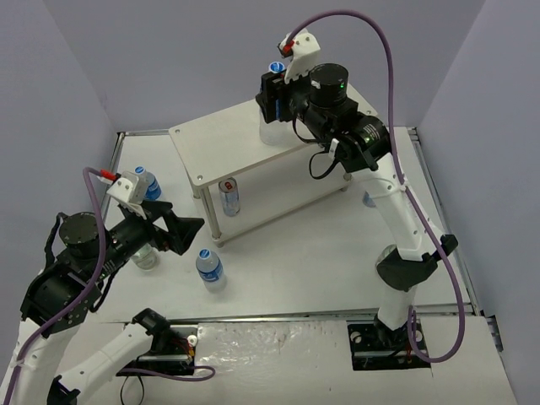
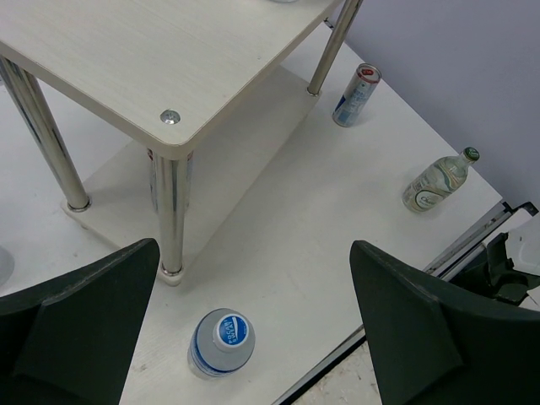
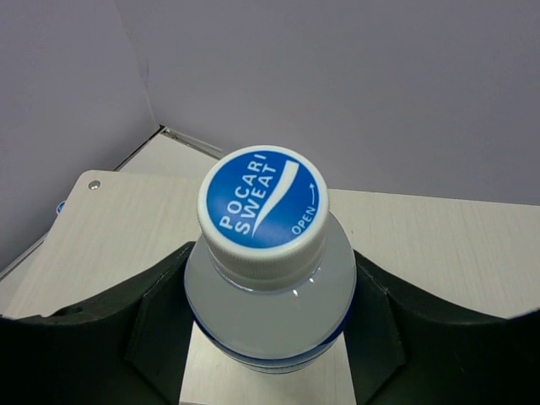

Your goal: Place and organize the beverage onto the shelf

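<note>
My right gripper (image 1: 274, 94) is shut on a tall clear bottle (image 3: 268, 278) with a blue-and-white cap and holds it upright over the shelf's top board (image 1: 236, 139). Its base shows below the gripper. In the right wrist view both fingers (image 3: 160, 321) press the bottle's shoulder. My left gripper (image 1: 184, 232) is open and empty, left of the shelf. A like bottle (image 2: 221, 342) stands on the table between and below its fingers, also in the top view (image 1: 209, 268). A silver red-topped can (image 1: 229, 196) stands under the shelf's front-left corner (image 2: 170, 116).
Another blue-labelled bottle (image 1: 148, 184) and a clear bottle (image 1: 145, 256) stand by my left arm. A second can (image 2: 357, 94) and a small clear green-capped bottle (image 2: 434, 184) are on the table beyond the shelf. Chrome shelf legs (image 2: 169, 211) stand close ahead.
</note>
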`<action>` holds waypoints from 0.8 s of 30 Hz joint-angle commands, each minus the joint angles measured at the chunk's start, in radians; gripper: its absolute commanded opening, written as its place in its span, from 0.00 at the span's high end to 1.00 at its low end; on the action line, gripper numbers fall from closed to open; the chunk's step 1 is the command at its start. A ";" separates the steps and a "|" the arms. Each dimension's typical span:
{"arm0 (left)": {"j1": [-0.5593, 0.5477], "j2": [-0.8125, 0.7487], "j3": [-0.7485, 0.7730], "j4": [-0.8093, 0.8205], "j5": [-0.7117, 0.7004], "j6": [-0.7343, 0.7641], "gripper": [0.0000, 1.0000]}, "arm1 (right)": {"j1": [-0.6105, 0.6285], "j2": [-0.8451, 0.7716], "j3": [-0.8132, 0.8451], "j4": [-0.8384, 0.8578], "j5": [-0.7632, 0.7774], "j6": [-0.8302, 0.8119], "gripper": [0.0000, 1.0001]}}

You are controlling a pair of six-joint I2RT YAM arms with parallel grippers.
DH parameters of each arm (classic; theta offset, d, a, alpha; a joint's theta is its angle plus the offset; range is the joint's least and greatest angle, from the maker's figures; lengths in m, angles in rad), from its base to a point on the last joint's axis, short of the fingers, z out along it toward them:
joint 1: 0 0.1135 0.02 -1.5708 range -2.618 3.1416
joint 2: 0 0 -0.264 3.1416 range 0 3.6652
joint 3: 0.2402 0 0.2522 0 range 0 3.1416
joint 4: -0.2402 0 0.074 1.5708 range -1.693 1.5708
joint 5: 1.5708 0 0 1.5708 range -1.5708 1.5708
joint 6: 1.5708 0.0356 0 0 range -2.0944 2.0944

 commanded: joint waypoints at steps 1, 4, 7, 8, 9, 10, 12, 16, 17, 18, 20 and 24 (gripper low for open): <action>-0.001 0.003 0.002 0.041 -0.004 -0.004 0.06 | -0.016 -0.034 0.008 0.140 -0.025 0.002 0.55; -0.001 0.000 -0.007 0.046 -0.006 -0.006 0.06 | -0.032 -0.037 -0.004 0.141 -0.031 0.005 0.52; -0.001 0.001 -0.013 0.050 -0.008 -0.006 0.06 | -0.052 -0.037 -0.012 0.140 -0.046 0.009 0.46; -0.001 0.003 -0.015 0.052 -0.008 -0.006 0.06 | -0.056 -0.037 -0.016 0.140 -0.046 0.008 0.44; 0.001 0.003 -0.015 0.053 -0.008 -0.006 0.06 | -0.058 -0.038 -0.021 0.140 -0.043 0.008 0.43; -0.001 0.003 -0.019 0.055 -0.008 -0.008 0.06 | -0.059 -0.041 -0.027 0.140 -0.043 0.003 0.43; -0.001 0.003 -0.025 0.061 -0.006 -0.009 0.06 | -0.065 -0.040 -0.036 0.140 -0.048 -0.001 0.41; -0.001 0.001 -0.041 0.072 -0.004 -0.011 0.06 | -0.075 -0.032 -0.044 0.140 -0.048 -0.005 0.39; 0.001 0.001 -0.044 0.073 -0.006 -0.011 0.06 | -0.075 -0.029 -0.044 0.140 -0.048 -0.008 0.39; -0.001 0.001 -0.047 0.076 -0.004 -0.012 0.06 | -0.075 -0.026 -0.045 0.140 -0.048 -0.009 0.38; -0.001 0.001 -0.048 0.078 -0.003 -0.012 0.06 | -0.075 -0.024 -0.049 0.140 -0.048 -0.012 0.38; -0.001 -0.002 -0.047 0.078 -0.004 -0.014 0.06 | -0.075 -0.021 -0.059 0.141 -0.048 -0.018 0.35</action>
